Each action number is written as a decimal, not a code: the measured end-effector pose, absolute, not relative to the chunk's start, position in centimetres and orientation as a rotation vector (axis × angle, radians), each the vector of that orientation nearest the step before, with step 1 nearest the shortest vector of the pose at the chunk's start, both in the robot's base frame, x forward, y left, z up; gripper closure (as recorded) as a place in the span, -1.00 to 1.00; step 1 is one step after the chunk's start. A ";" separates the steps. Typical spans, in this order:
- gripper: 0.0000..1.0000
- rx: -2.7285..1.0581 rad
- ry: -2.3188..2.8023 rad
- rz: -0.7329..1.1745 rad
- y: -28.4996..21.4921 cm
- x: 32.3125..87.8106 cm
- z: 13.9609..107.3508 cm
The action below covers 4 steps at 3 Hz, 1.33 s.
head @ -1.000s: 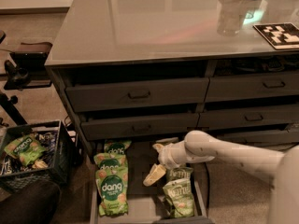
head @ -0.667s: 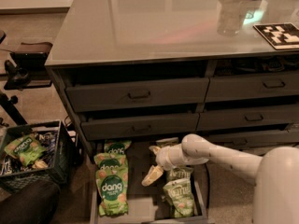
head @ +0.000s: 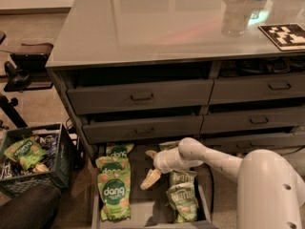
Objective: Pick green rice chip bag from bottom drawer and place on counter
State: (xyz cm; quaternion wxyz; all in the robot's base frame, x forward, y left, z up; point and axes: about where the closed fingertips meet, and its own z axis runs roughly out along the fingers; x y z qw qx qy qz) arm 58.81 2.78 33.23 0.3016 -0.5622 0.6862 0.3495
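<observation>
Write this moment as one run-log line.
hand: open, above drawer | chip bag: lying in drawer, not grasped | counter: bag not placed

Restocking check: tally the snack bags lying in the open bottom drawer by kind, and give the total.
Bright green "dang" bags: 3
Paler olive-green bags: 3 in view
Total: 6
The gripper, jaws open, hangs over the bottom drawer between the two groups.
</observation>
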 end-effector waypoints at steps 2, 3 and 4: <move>-1.00 -1.459 1.917 0.907 3.0 59.9 28.0; -1.00 -1.471 1.957 0.987 4.5 60.2 23.6; -1.00 -1.471 1.956 0.988 4.5 60.3 23.6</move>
